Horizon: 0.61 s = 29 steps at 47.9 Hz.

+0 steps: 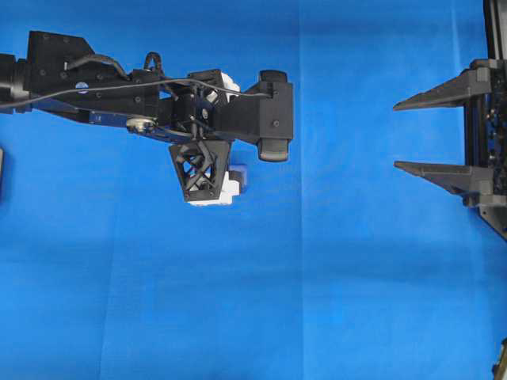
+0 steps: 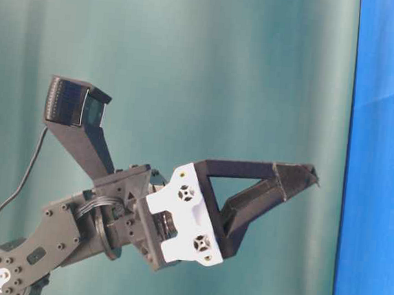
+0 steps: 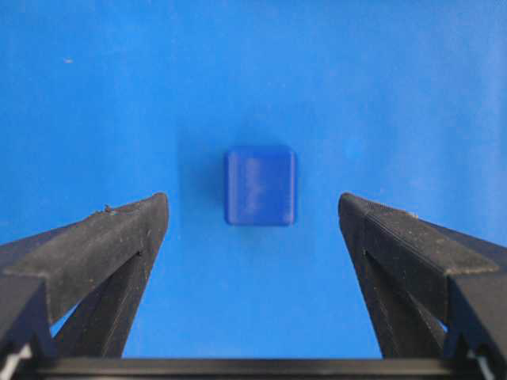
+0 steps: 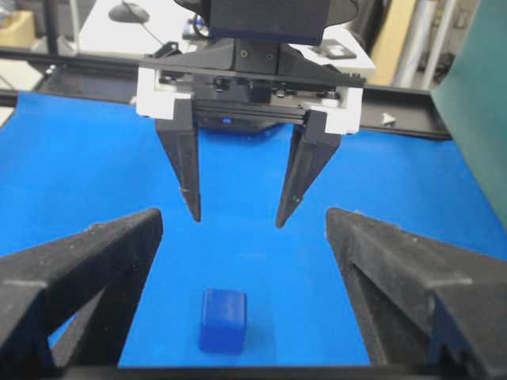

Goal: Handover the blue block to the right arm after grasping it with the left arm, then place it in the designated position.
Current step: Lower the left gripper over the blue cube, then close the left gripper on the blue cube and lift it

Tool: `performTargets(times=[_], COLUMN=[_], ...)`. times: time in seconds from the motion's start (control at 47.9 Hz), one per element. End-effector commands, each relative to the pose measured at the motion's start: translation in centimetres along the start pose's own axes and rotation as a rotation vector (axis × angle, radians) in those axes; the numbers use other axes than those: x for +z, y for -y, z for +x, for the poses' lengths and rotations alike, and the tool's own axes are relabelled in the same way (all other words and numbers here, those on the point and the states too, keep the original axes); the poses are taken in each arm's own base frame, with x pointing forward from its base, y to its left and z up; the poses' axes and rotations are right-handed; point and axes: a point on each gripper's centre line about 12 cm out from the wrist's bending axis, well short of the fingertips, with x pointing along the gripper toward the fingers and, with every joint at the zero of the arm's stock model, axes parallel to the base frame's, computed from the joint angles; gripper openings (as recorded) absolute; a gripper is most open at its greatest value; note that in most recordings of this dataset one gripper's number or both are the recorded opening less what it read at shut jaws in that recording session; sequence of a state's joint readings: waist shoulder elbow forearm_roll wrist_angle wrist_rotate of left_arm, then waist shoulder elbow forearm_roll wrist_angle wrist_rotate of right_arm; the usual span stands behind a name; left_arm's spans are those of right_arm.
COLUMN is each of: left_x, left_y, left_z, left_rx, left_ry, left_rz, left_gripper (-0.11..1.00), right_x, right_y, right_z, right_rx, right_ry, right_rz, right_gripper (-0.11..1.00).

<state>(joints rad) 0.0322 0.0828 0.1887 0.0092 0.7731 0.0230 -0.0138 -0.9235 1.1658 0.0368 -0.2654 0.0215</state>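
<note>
The blue block lies on the bright-blue cloth. In the left wrist view it sits centred just beyond my fingertips, untouched. My left gripper hangs over it, pointing down, open and empty. From table level its tips stay clear of the cloth. The block peeks out beside the white bracket. My right gripper waits open at the right edge, facing the left arm. From its wrist view the block lies in front of the left gripper. No mark for the designated position shows.
A black frame rail borders the cloth's far edge, with a white desk and clutter behind it. A green screen stands at one side. Dark objects touch the overhead view's left edge and lower right corner.
</note>
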Motion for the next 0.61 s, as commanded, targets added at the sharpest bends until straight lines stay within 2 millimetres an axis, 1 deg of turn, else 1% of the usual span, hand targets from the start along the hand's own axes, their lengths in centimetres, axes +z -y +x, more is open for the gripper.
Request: performTargets(times=[0.0, 0.292, 0.585], left_x=[0.6, 0.4, -0.8], left_y=[0.0, 0.0, 0.1], left_z=[-0.9, -0.6, 0.9], left_rx=[0.001, 0.001, 0.001], left_ry=[0.032, 0.035, 0.071], left_rz=[0.001, -0.001, -0.003], left_gripper=[0.92, 0.92, 0.92], right_x=[1.2, 1.2, 1.1], right_y=[-0.1, -0.1, 0.0], right_z=[0.3, 0.3, 0.4], right_rx=[0.001, 0.001, -0.001], right_ry=[0.035, 0.035, 0.031], right_rz=[0.0, 0.002, 0.0], right_gripper=[0.97, 0.97, 0.97])
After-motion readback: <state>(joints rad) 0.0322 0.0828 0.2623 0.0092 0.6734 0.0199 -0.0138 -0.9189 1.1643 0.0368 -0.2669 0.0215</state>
